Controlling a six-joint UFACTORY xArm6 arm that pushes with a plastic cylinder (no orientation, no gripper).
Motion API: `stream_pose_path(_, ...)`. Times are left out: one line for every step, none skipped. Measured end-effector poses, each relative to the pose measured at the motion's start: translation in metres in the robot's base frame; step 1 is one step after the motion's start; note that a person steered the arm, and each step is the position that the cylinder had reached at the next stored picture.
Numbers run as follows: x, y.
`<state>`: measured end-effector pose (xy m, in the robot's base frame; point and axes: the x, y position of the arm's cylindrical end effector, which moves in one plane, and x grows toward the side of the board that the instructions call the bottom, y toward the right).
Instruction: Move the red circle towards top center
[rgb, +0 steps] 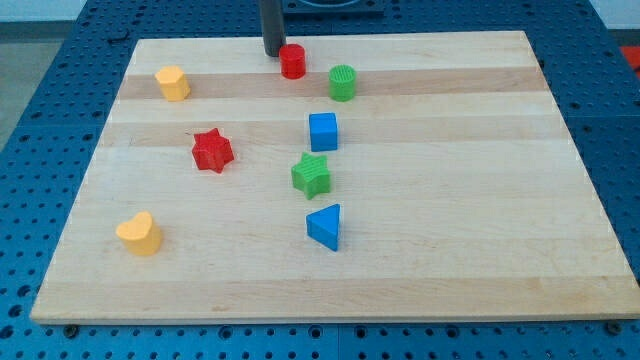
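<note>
My tip is sitting near the top middle of the desk. The red circle is lying just beside it, toward the view's right and a bit lower (maybe touching, I cannot tell). I have no hand that opens or shuts, only this rod.

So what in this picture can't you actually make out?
- My arm above the rod: cut off by the view's top edge; only the dark rod shows, my tip just left of the red circle.
- Whether my tip touches the red circle: too close to tell.
- Far sides of all blocks on the wooden board: hidden by the blocks themselves.
</note>
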<state>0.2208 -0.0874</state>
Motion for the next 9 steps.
stream_pose_path(0.002,-0.008)
stream_pose_path(0.009,-0.017)
stream_pose_path(0.009,-0.023)
stream_pose_path(0.017,-0.036)
stream_pose_path(0.030,-0.047)
stream_pose_path(0.046,-0.044)
stream_pose_path(0.053,-0.025)
stream_pose_path(0.053,-0.001)
stream_pose_path(0.050,0.014)
